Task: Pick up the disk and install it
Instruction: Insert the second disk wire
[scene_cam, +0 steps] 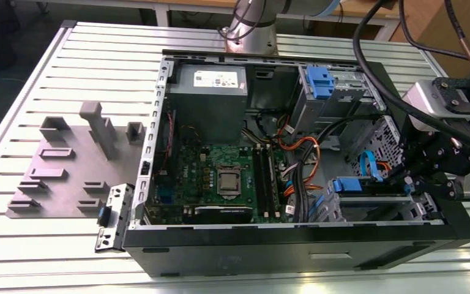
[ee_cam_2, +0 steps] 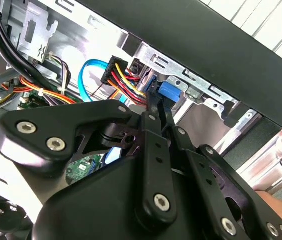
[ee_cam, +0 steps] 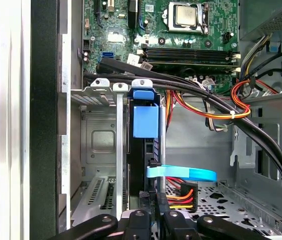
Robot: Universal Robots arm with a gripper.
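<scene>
1. I saw the gripper [scene_cam: 431, 177] down inside the open computer case [scene_cam: 300, 245], at the lower drive cage [scene_cam: 374, 205] on the exterior view's right.
2. The disk [ee_cam: 145, 150] stood on edge in that cage, its blue carrier tab [ee_cam: 145, 120] facing the motherboard [ee_cam: 181, 30] in the first wrist view.
3. In the second wrist view, the fingers [ee_cam_2: 153, 117] looked drawn close together at the blue rail [ee_cam_2: 170, 91]; I could not tell whether they clamped it.
4. A blue flat cable [ee_cam: 181, 173] and a red-yellow power plug [ee_cam: 181, 195] lay just beside the disk.
</scene>
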